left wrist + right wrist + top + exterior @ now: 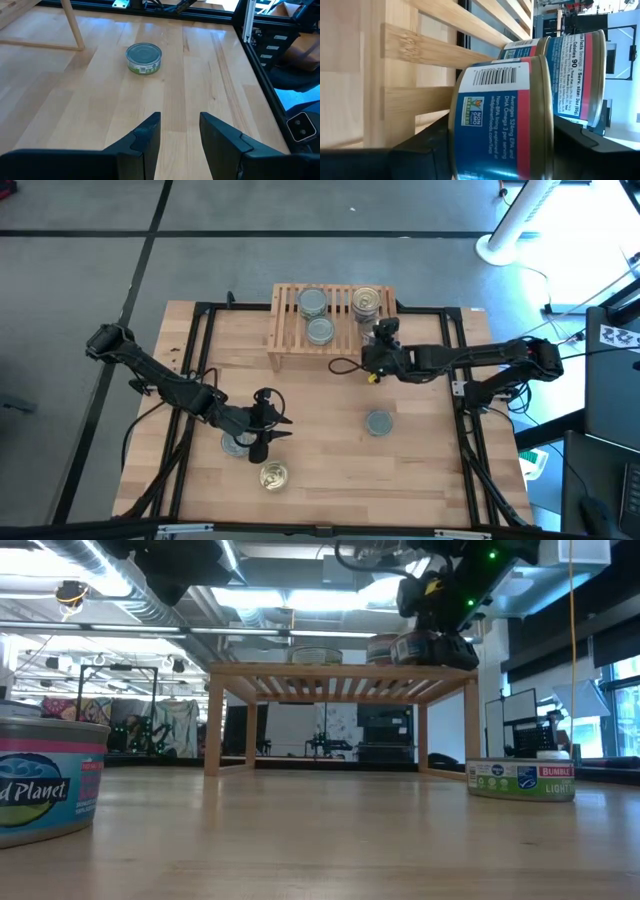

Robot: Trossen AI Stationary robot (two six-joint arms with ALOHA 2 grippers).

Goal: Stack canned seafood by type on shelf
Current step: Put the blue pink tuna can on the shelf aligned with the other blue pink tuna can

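The light-wood shelf (285,345) stands at the table's far middle. On its slats rest two silver-topped tins (312,302) (320,330) and a gold-topped tin (367,302). My right gripper (383,332) is over the shelf's right end, shut on a gold-rimmed tin with a blue and red label (505,100). A like tin (575,65) stands just behind it. My left gripper (180,117) hangs open and empty over the table's near left, above a silver tin (236,444). A gold tin (273,475) and another silver tin (379,423) sit on the table. My right gripper has the tin between its two fingers. One finger (420,147) stands at the rim (454,150) of one flat end, the other finger (575,137) at the opposite end. The fingers slant down from the table's near side. The tin (420,648) is at shelf-top level; whether it rests on the slats is hidden.
Black frame rails (200,315) run along the table's sides and far edge. A dark cable (345,366) loops in the air by my right gripper. Bare wood lies between the two arms in the table's middle (320,430).
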